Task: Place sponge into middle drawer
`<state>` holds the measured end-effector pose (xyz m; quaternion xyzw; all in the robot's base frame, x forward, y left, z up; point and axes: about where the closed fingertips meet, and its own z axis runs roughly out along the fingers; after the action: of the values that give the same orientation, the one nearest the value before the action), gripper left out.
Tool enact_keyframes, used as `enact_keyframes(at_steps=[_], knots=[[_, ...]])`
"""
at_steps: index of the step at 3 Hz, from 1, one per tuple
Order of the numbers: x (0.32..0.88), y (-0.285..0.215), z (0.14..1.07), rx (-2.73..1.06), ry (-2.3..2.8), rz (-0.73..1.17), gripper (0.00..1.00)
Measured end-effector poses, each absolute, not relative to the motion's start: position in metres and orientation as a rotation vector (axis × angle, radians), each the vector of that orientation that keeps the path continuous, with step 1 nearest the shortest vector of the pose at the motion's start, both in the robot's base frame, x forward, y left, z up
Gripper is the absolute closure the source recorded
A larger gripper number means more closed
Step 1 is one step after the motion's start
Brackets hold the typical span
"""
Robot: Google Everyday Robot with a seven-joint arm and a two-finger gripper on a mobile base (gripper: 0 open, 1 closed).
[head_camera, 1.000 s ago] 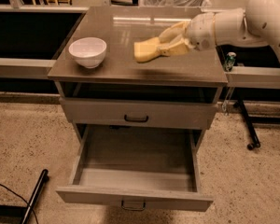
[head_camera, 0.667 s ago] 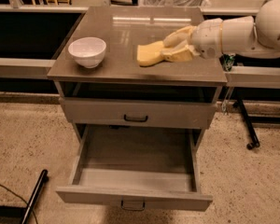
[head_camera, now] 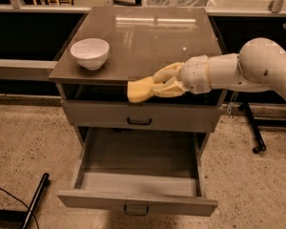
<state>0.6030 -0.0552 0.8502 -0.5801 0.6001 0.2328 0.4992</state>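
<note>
Cream-yellow, the gripper point(head_camera: 155, 84) hangs at the front edge of the brown cabinet top point(head_camera: 148, 37), its fingers clamped on the sponge point(head_camera: 139, 90), which juts out toward 9 o'clock. The white arm point(head_camera: 229, 73) comes in from 3 o'clock. Directly at 6 o'clock sits the shut upper drawer front point(head_camera: 100, 116) with its black handle, and below it the middle drawer point(head_camera: 133, 151) stands pulled out, grey floor showing. A white bowl point(head_camera: 89, 52) rests at 10 o'clock, well apart.

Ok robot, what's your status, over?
Copy: gripper shut on sponge, at front edge of cabinet top. Below, middle drawer open. Only white bowl nearby, not blocking.
</note>
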Motion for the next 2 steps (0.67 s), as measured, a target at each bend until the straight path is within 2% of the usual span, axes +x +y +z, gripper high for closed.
enact_keyframes(at_steps=[1, 2], knots=[[0.603, -0.055, 0.85, -1.403, 1.452, 0.563, 1.0], [0.587, -0.059, 0.803, -1.402, 1.489, 0.586, 1.0]])
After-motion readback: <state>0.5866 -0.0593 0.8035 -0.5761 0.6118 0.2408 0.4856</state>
